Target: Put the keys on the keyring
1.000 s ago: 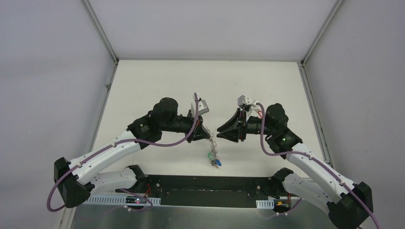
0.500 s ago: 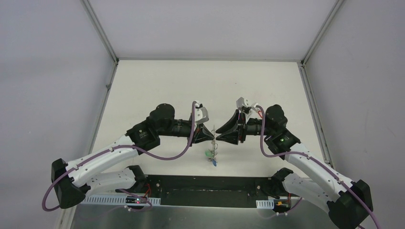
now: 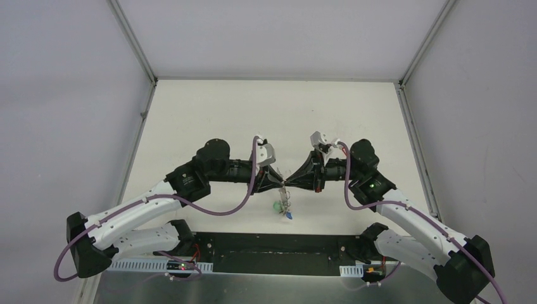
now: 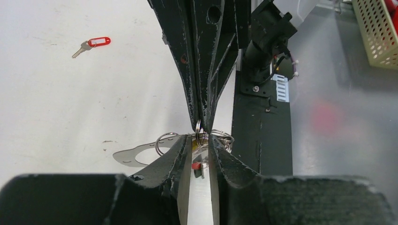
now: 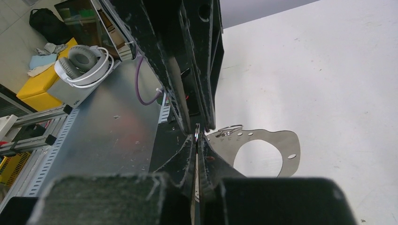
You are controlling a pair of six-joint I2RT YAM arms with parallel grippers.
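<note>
Top external view: the left arm and the right arm were stretched inward from their bases and bent at the elbow. The forearms were levelled above the desk, so that the two pairs of jaws met tip to tip between them.

The keyring was pinched at that meeting point, a thin ring seen edge-on. The left jaws were slightly open around it from one side. The right jaws were closed almost flat on its rim from the other.

The keys were hung directly beneath the joined jaws, with a green head and a blue head visible among them. Whether they touched the desk could not be told.

In the left wrist view, the right jaws were seen descending from the top to the ring, which was in the narrow gap of the left jaws. A flat silvery plate with a large hole was shown just beside and below the jaws, with smaller silvery loops at its edge. A red-headed key was left lying on the desk well apart from the jaws, to their far left.
</note>
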